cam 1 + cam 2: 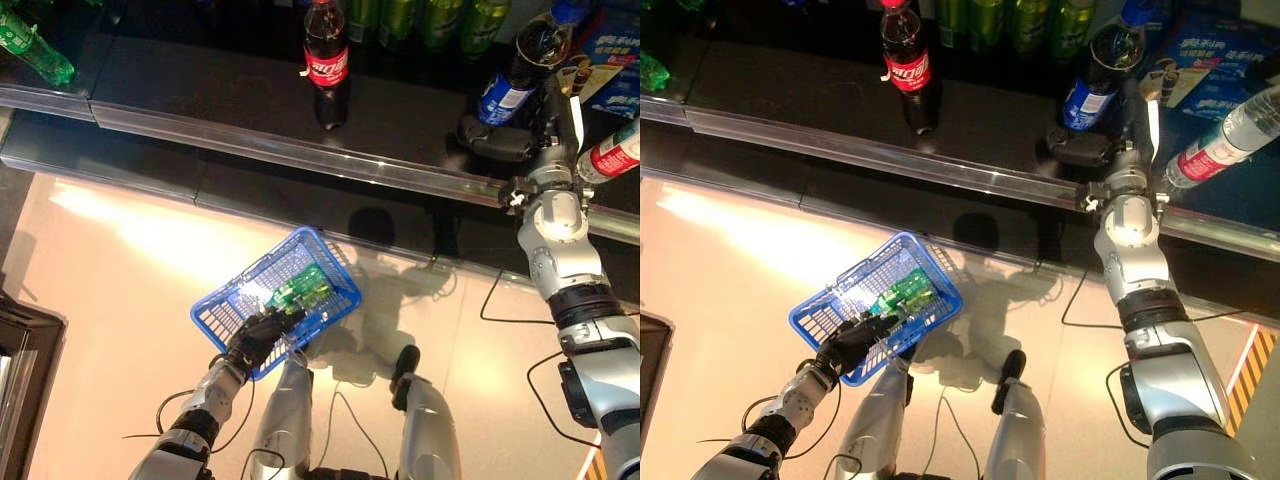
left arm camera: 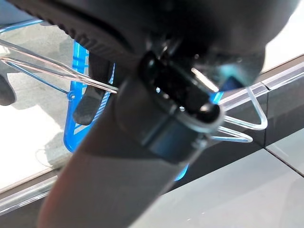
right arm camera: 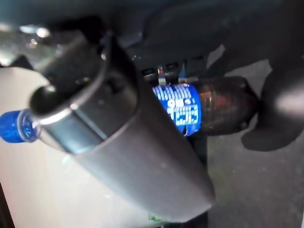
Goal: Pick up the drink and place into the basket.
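The right arm (image 1: 1135,250) is built of rounded silver-grey shells, joined by black ribbed collars. A black oval patch is set into its upper shell, and a narrow silver bracket with small dark fittings is seen at the wrist. The left arm (image 1: 205,410) is made of the same silver-grey shells with a black band. The left hand (image 1: 262,332) and the right hand (image 1: 497,140) are dark, nearly black. Close up, each thumb (image 3: 142,156) is shown as a smooth grey cylinder.

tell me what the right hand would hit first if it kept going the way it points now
Probably nothing new: the right hand is already open around the blue-label cola bottle on the dark shelf. Pushing further, it would likely shove that bottle toward the blue cartons behind, though depth is unclear.
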